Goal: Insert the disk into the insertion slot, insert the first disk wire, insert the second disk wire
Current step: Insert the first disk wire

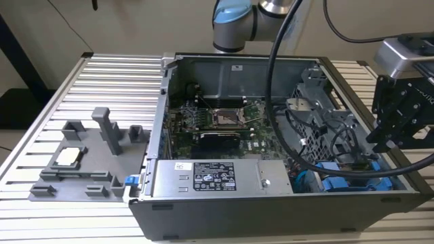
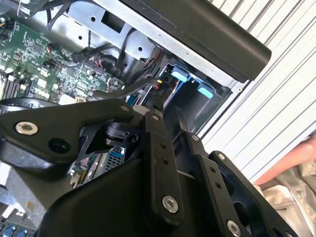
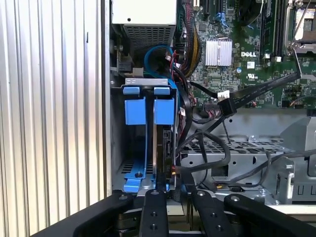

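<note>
Computer case (image 1: 271, 218) with its side panel off, lying on a slatted aluminium bench (image 1: 109, 86), with the robot arm reaching over it from the far side. The disk (image 3: 166, 148) looks already seated. In the first wrist view it stands edge-on inside the insertion slot (image 3: 117, 148), with the blue tabs (image 3: 148, 111) just beside it. The end effector (image 3: 176, 197) hovers close to the exposed end of the disk. In the exterior view it hangs above the case's corner on the exterior view's right. It is partly open. In the second wrist view a small plug with red and yellow wires (image 2: 159, 85) sits right at its tip, but it is unclear whether the plug is held. A second black plug (image 3: 224, 105) on a flat cable hangs loose, well apart from the disk, in front of the motherboard (image 3: 247, 49). Judging from this, a wire step is in hand and the disk step is done. To do it well, square the plug to the disk's port before any push, since such plugs are probably keyed and shallow. Press straight along the port's axis and slowly, because a tilt would likely jam it or lever the disk in its rails. Watch the bundle of black cables (image 3: 197, 143) just beside the disk, which could snag. Keep the thick black hose (image 1: 277, 76) draped across the case off the board.
</note>
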`<state>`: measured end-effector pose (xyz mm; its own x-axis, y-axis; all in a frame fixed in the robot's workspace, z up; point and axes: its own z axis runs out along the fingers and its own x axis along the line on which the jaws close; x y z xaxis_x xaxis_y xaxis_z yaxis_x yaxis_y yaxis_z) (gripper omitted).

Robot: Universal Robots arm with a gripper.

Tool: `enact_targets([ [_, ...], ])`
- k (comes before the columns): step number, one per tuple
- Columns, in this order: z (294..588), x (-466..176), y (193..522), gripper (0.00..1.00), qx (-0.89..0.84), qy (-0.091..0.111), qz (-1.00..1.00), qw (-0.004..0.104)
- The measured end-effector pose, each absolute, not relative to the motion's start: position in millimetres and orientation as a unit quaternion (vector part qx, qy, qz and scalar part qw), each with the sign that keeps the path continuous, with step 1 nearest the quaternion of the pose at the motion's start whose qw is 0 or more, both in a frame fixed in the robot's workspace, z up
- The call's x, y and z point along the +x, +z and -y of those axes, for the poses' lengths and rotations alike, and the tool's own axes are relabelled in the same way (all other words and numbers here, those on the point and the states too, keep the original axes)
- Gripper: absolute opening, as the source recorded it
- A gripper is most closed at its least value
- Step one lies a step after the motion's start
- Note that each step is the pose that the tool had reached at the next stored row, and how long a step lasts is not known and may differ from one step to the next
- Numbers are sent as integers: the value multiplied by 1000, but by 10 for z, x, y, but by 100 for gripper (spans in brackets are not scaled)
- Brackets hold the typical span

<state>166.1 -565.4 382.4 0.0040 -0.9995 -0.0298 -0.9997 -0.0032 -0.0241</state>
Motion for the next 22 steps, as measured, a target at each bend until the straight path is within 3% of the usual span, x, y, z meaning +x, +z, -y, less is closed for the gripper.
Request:
enact_targets([
  [22,5266,1611,3823,27,-708,2,-706,19],
])
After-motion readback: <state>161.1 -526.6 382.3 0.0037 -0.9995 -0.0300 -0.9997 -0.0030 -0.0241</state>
